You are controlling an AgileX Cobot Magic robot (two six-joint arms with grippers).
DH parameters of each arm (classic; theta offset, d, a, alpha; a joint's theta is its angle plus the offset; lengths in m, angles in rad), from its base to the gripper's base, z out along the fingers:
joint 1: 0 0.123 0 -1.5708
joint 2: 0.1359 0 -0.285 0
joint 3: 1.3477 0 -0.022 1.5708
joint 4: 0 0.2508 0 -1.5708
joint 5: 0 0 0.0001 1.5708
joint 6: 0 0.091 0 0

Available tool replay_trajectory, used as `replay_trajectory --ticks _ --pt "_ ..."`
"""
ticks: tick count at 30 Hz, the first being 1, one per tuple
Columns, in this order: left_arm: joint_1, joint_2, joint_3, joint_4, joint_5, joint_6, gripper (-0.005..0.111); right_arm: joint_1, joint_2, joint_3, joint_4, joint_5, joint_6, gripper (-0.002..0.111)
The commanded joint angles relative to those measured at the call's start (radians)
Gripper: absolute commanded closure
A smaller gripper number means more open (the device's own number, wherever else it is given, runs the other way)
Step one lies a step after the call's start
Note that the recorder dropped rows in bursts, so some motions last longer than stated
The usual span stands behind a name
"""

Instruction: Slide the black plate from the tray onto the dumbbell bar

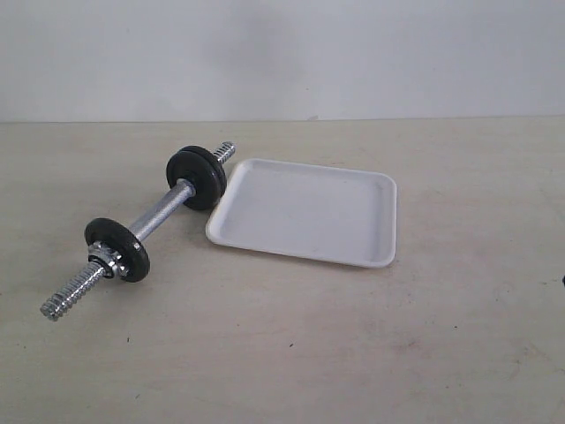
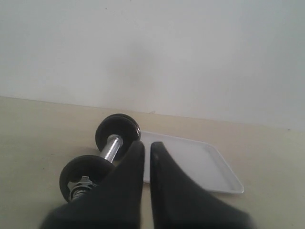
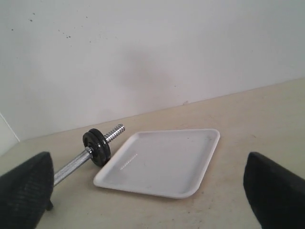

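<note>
The dumbbell bar [image 1: 159, 212] lies on the table left of the tray [image 1: 305, 212], and the tray holds nothing. Two black plates [image 1: 196, 175] sit pressed together on the bar's far end. A third black plate [image 1: 117, 249] sits near the front end, with a chrome nut against it. Neither gripper shows in the exterior view. My left gripper [image 2: 147, 145] is shut on nothing, hanging above the table and looking over the bar [image 2: 111, 147] and tray [image 2: 200, 164]. My right gripper [image 3: 147, 160] is wide open and empty, facing the tray [image 3: 162, 143] and the far plates [image 3: 96, 147].
A pale wall stands behind the beige table [image 1: 353, 353]. The bar's threaded front end [image 1: 71, 296] points toward the front left, and its far threaded end [image 1: 225, 151] sticks out beside the tray's back left corner.
</note>
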Motion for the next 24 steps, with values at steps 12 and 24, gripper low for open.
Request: replay_trajectory --ticks 12,24 --pt "0.000 -0.002 0.004 -0.003 0.035 0.008 0.102 0.005 -0.005 -0.001 0.023 0.099 0.051 0.104" --pt "0.000 -0.002 0.004 -0.003 0.035 0.008 0.102 0.005 -0.005 -0.001 0.021 0.107 0.046 0.104"
